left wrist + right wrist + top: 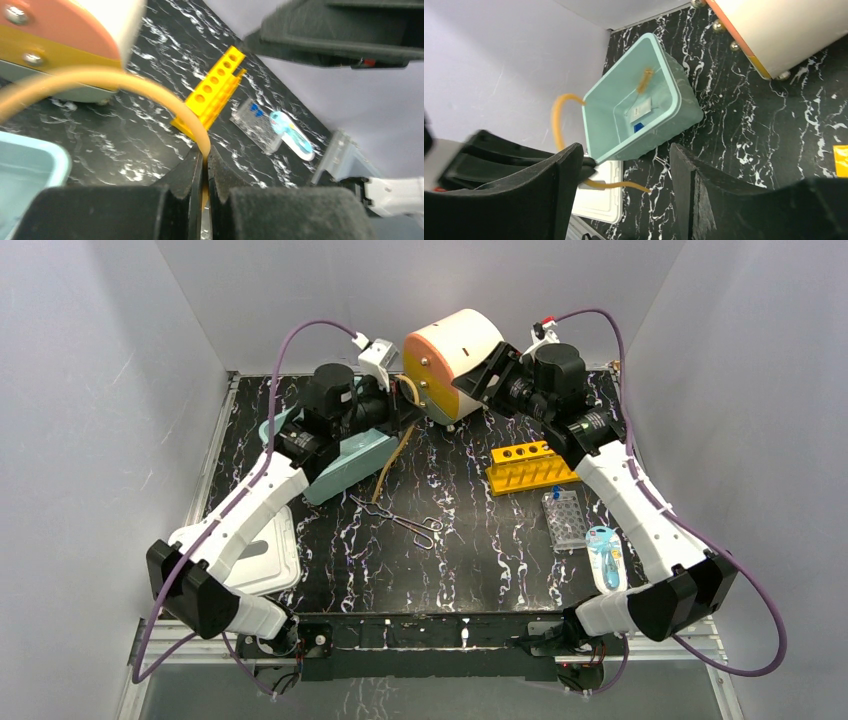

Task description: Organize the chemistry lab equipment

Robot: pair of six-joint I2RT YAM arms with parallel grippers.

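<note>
The left arm (250,502) reaches to 11 o'clock on the counter (480,560). The left jaws are pinched tight on a tan hose (127,80), which rises from between them and arcs over toward the bin (345,462). In the right wrist view one end of the hose hangs in the air by the bin's rim, and the other end sticks out past the jaws over the counter. The right arm (620,490) reaches to 1 o'clock beside the drum (455,355). The right jaws stand wide apart, holding nothing, and point toward the bin.

The bin is pale teal and sits at 10 o'clock, near the drum. The drum is white with an orange face and stands at 12 o'clock. In the bin lie a white slip (640,109) and a small blue item (638,127); any print on the slip is too small to read. A white lid (268,558) lies at 8 o'clock, partly under the left arm.

The forceps (405,522) lie flat near the centre of the counter. The yellow rack (530,468), with a row of holes along its top, stands at 2 o'clock. The clear well plate (565,520) lies at 3 o'clock, just below the rack, with a blue cap (553,498) at its far edge. The packet (605,555) lies at 4 o'clock, just beside the plate, with a light blue item showing on it; its print cannot be read.
</note>
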